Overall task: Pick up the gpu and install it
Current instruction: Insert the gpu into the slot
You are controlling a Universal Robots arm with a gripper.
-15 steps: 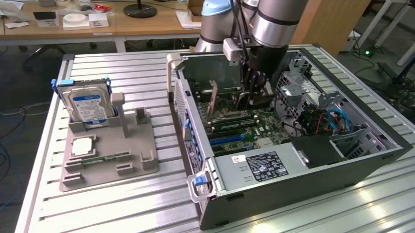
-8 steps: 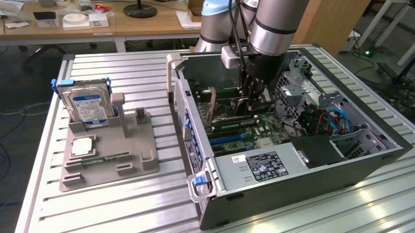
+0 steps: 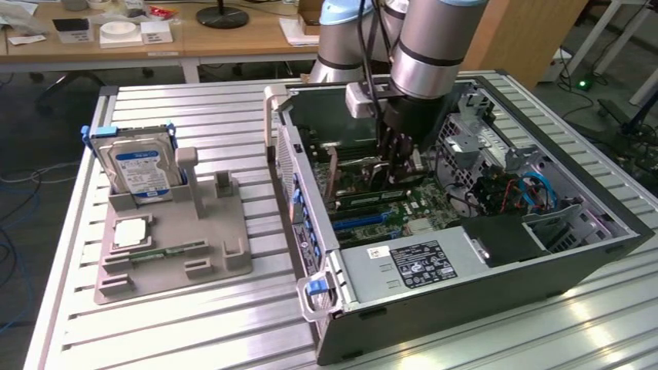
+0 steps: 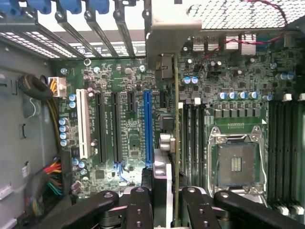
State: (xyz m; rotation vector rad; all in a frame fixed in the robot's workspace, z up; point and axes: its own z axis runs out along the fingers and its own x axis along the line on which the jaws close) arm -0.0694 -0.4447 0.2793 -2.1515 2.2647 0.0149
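Observation:
My gripper [image 3: 399, 166] reaches down into the open computer case [image 3: 575, 266], over the motherboard. It is shut on the gpu [image 4: 175, 143], a thin dark card seen edge-on between the black fingers [image 4: 138, 207] in the wrist view. The card's pale metal bracket [image 4: 171, 28] points toward the case's rear slot openings. The card stands upright over the motherboard [image 4: 119, 86], just beside the long blue slot [image 4: 147, 129]; whether it touches a slot I cannot tell. In the exterior view the gpu [image 3: 375, 185] reaches out to the left of the fingers, its upright bracket in view.
A grey parts holder [image 3: 175, 247] at the exterior view's left carries a silver hard drive [image 3: 139, 171], a square chip [image 3: 132, 231] and a narrow green memory stick [image 3: 165, 252]. Inside the case are the power supply [image 3: 411, 266], the bare processor socket [image 4: 236, 162], cables [image 4: 47, 88] and blue slot latches [image 4: 71, 5].

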